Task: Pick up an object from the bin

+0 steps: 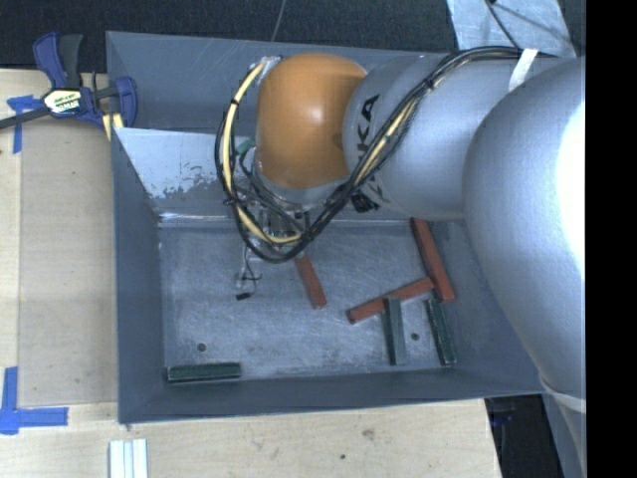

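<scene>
Hovering over the floor of the bin, the gripper, whether open or closed unclear, hangs just beside a mid-bin red-brown bar, best straddled across its narrow width.

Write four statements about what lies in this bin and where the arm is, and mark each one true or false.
1. A dark green bar lies by itself near the front left corner of the bin. True.
2. Every bar in the bin is green. False: three red-brown bars also lie on the floor.
3. Two more dark green bars lie close together, right of centre near the front wall. True.
4. The arm's orange cover hangs over the front left corner. False: it is over the back of the bin, near the middle.
</scene>
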Available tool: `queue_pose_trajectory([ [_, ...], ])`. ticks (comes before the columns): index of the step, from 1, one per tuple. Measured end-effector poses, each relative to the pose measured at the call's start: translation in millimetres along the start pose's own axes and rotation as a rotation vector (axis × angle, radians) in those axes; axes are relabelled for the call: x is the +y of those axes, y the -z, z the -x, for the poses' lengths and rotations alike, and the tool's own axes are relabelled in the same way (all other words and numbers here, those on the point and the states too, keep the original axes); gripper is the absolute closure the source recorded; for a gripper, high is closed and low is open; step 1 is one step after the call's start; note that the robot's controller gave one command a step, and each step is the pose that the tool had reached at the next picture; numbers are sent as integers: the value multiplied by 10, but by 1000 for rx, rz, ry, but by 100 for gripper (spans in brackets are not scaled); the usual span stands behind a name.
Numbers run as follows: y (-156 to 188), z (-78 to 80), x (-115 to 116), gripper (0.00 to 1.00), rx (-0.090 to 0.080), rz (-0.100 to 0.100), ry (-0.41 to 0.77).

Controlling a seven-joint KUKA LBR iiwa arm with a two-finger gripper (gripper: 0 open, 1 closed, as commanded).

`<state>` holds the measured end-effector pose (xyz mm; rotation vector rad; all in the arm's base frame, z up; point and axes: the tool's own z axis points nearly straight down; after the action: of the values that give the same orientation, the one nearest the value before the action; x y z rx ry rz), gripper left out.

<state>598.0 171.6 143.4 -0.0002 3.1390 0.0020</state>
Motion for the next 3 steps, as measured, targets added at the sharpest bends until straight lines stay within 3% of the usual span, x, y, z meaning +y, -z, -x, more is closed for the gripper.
queue_pose_trajectory([
  [1,-412,247,-535,0,2,-1,-8],
  [2,-720,114,-719,100,-2,0,-88],
  [3,-720,114,-719,100,-2,0,-88],
])
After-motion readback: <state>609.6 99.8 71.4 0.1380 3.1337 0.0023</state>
